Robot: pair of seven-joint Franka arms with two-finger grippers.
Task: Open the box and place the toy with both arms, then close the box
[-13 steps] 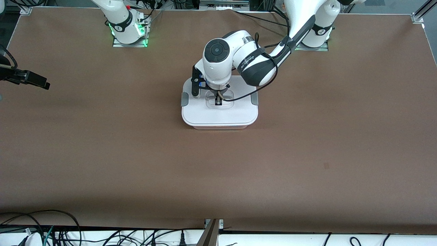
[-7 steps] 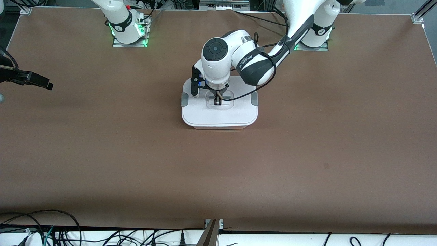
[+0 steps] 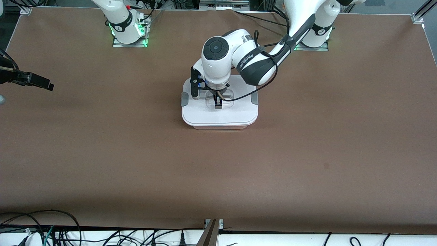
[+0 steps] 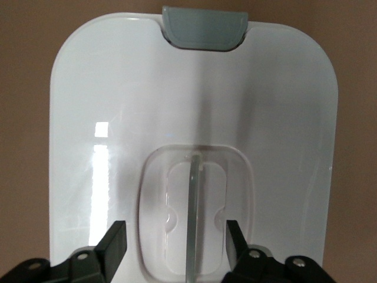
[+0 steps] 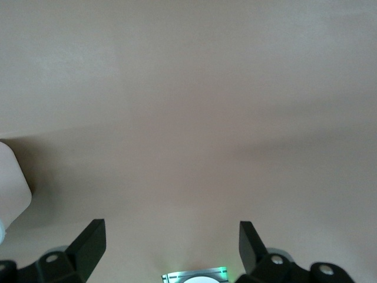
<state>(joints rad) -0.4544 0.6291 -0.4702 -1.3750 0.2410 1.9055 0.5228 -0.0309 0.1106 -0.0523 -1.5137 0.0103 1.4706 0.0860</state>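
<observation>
The box [image 3: 218, 115] stands in the middle of the table with its white lid [image 4: 112, 118] on, and its pink tub shows only as a thin edge below the lid. Grey clips [image 3: 254, 98] sit on both ends; one clip [image 4: 204, 26] shows in the left wrist view. My left gripper [image 3: 217, 102] is low over the lid's clear handle [image 4: 193, 206]. It is open [image 4: 175, 231], one finger on each side of the handle, not touching it. My right gripper [image 3: 42, 83] waits open [image 5: 172, 233] above bare table at the right arm's end. The toy is out of view.
The brown table [image 3: 218, 171] lies bare around the box. The right arm's base plate with a green light [image 5: 194, 276] shows between the right fingers. A white rounded shape [image 5: 12, 183] sits at the edge of the right wrist view. Cables [image 3: 51, 229] lie along the table's near edge.
The left wrist has shifted slightly over the lid, still at the handle. The right gripper has drifted a little at the table's end. The box has not moved.
</observation>
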